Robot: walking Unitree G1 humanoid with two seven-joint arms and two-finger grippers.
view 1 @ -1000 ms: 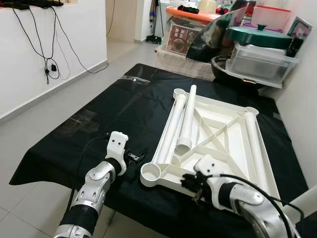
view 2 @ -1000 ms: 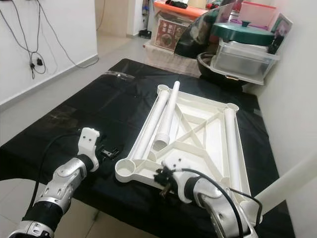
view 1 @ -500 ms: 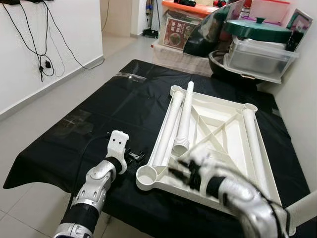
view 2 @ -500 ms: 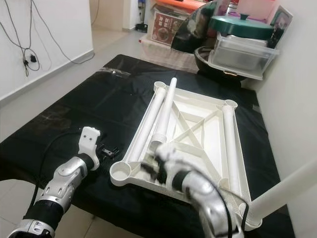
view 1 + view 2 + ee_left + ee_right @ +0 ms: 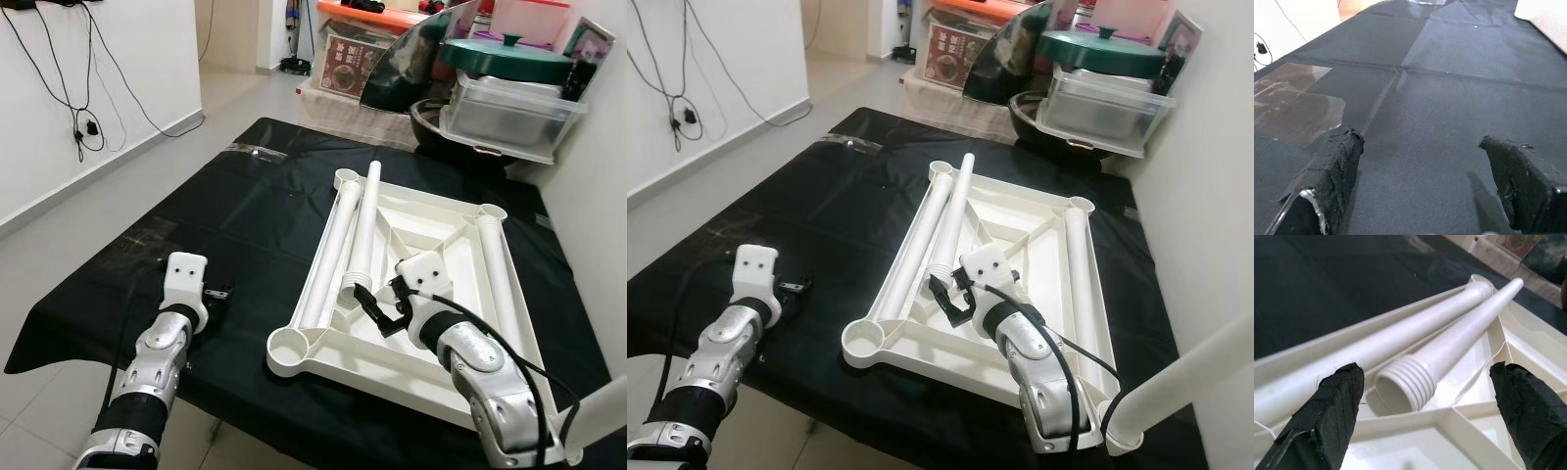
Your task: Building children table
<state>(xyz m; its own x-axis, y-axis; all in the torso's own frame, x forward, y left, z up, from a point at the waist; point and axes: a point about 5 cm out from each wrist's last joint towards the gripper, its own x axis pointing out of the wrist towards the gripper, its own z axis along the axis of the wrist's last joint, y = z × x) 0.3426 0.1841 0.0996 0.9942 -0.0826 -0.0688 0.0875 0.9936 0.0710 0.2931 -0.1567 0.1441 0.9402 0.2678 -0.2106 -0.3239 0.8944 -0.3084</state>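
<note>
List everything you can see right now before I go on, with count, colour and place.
Tabletop: one, white, upside down on the black cloth, ribbed underside up.
Table legs: three white tubes lying in the tabletop; two along its left side, one of them with a threaded end, one along its right side.
Fitted leg: one, white, at the near right corner.
Black cloth: one, spread over a table.
Clear tape patches: several, on the cloth.
Storage boxes: clear, stacked beyond the cloth, with a green lid on top.
Cables: black, hanging on the left wall.
Left gripper: open, over bare cloth.
Right gripper: open, at the threaded end.
</note>
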